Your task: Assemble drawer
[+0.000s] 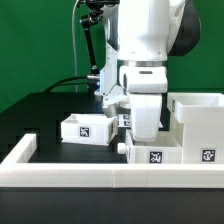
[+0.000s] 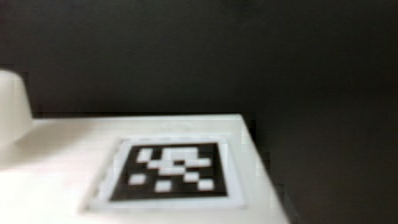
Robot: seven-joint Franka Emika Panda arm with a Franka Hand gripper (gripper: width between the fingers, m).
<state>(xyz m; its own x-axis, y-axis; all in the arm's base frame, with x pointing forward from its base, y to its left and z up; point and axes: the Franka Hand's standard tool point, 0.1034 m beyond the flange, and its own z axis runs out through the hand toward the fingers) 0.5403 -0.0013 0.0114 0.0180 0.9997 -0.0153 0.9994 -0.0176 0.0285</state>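
Observation:
In the exterior view, the white boxy housing (image 1: pixel 200 122) stands at the right with a tag on its front. One small open-top tray (image 1: pixel 85 127) sits to the left on the black table. The second tray (image 1: pixel 155 150) sits just left of the housing, by the rail. My gripper (image 1: pixel 140 132) hangs straight down over this second tray, and the tray's wall hides the fingertips. The wrist view shows a flat white surface with a black-and-white tag (image 2: pixel 173 170) close below and black table beyond. No fingers show there.
A long low white rail (image 1: pixel 100 178) edges the table's front and turns back at the exterior view's left (image 1: pixel 22 150). Black cables (image 1: pixel 70 85) run over the table behind the arm. A green backdrop stands behind.

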